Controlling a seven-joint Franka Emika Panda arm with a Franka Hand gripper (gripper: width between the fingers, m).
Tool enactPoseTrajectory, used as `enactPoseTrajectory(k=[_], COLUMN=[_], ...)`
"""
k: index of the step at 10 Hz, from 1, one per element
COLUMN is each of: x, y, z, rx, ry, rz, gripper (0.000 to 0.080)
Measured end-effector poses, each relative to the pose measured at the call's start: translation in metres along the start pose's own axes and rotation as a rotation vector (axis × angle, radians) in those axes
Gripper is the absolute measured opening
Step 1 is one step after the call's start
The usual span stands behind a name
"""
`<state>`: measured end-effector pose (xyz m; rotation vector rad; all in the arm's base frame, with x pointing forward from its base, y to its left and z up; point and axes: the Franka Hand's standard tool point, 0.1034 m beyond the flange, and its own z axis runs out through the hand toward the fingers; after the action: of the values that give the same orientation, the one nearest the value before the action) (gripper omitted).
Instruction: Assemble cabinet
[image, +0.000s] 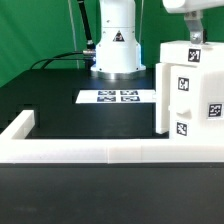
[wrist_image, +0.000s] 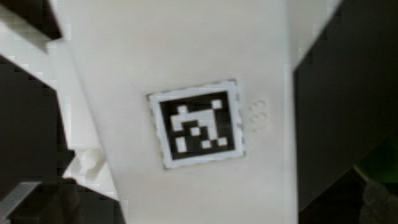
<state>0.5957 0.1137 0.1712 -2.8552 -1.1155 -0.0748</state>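
The cabinet (image: 190, 95) is a tall white body with black-and-white tags on its faces, standing at the exterior view's right against the front rim. A smaller tagged white block (image: 184, 53) makes up its top. My gripper (image: 196, 38) hangs straight above that top, one grey finger reaching down to it, jaws wide and open. In the wrist view a white cabinet panel (wrist_image: 196, 60) with one tag (wrist_image: 199, 125) fills the picture very close up. My fingers show there at the bottom corners.
The marker board (image: 118, 97) lies flat on the black table before the arm's base (image: 115, 45). A low white rim (image: 90, 152) runs along the front and turns back at the exterior view's left. Green curtains stand behind.
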Motion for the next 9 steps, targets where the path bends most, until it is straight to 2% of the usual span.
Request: enactPoseTrajectory(k=[1, 3, 4, 9], x=[-0.001, -0.008, -0.01, -0.019], y=[0.002, 0.01, 0.012, 0.016], z=[0.003, 0.005, 0.006, 0.023], rx=[-0.018, -0.023, -0.023, -0.011], ry=[0.006, -0.004, -0.007, -0.031], rz=[-0.09, -0.173, -0.22, -0.095], gripper=[0.0797, 0.0797, 0.0797, 0.0797])
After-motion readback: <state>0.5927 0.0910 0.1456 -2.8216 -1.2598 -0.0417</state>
